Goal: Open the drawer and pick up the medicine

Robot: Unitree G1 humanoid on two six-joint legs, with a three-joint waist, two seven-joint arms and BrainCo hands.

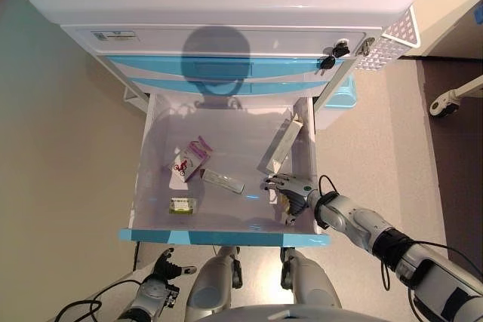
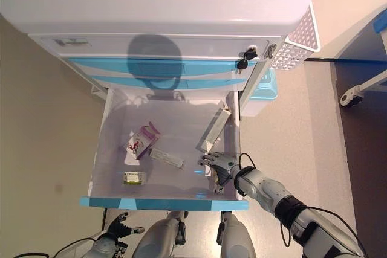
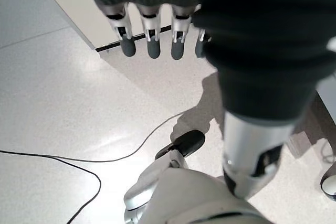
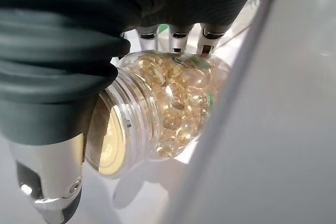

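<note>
The cart's white drawer (image 1: 226, 236) with a blue front edge stands pulled out. In its front right corner my right hand (image 1: 293, 186) reaches in beside the right wall. The right wrist view shows a clear medicine bottle (image 4: 168, 114) full of golden capsules, lying on its side with its pale cap toward the wrist. The fingers (image 4: 176, 38) reach open over the bottle and the thumb (image 4: 47, 182) sits by the cap. A bit of the bottle (image 1: 285, 203) shows under the hand from above. My left hand (image 1: 160, 278) hangs well above the floor with relaxed fingers (image 3: 152, 43), holding nothing.
Also in the drawer: a pink and white box (image 1: 189, 159), a flat white strip (image 1: 223, 181), a small green and yellow packet (image 1: 183, 204), and a long white box (image 1: 284, 144) leaning on the right wall. Keys (image 1: 330, 58) hang from the cart's lock. A white perforated basket (image 1: 398, 38) hangs on its right side.
</note>
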